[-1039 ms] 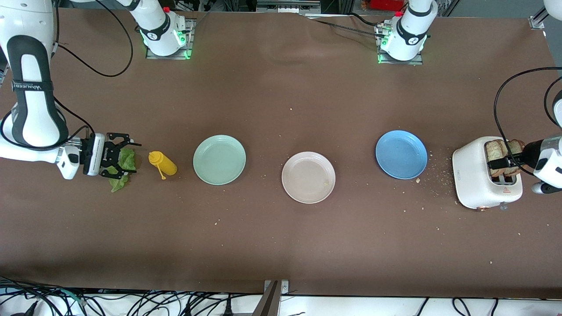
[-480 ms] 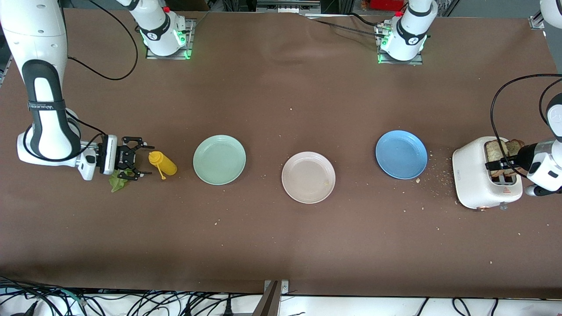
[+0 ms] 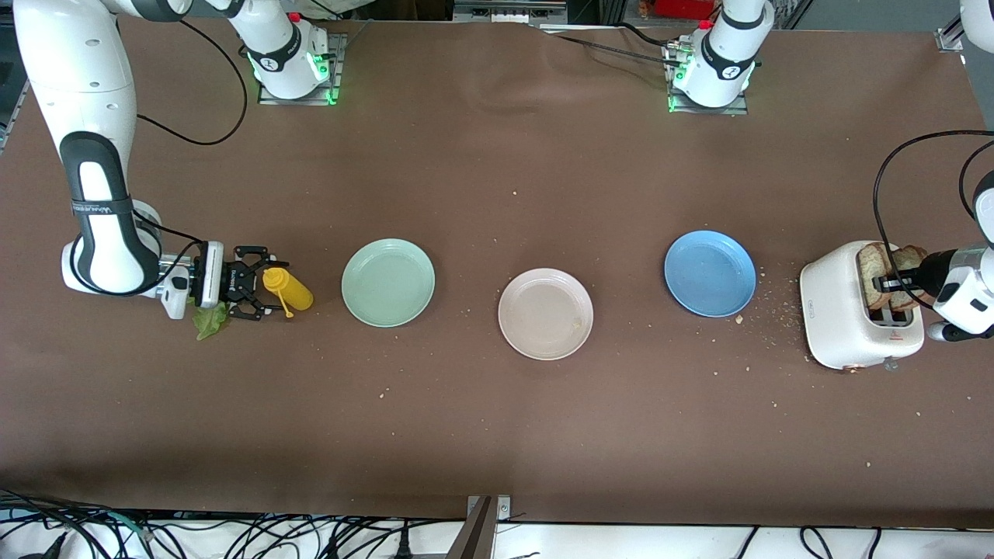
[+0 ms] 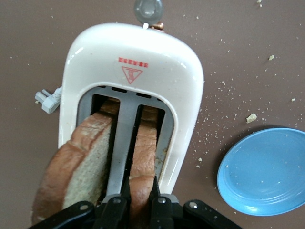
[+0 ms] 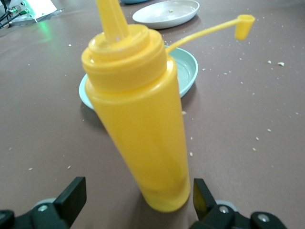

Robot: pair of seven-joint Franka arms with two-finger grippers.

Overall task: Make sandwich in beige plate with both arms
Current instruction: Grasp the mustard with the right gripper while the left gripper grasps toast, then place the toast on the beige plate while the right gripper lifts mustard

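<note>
I have the left gripper (image 4: 136, 202) pinching one brown-crusted white bread slice (image 4: 143, 162) upright in the white toaster (image 3: 835, 318), ready to lift. The right gripper (image 5: 138, 200) stands spread around the yellow squeeze bottle (image 5: 138, 129). The round beige plate (image 3: 545, 314) waits bare between the mint-green plate (image 3: 388, 282) and the blue plate (image 3: 710, 272).

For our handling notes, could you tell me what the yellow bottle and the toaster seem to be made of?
Yellow bottle: probably soft, slightly translucent plastic, with a smooth satin surface and a thin cap tether. Toaster: apparently glossy white plastic or enamelled metal, judging by its bright reflections.
</note>
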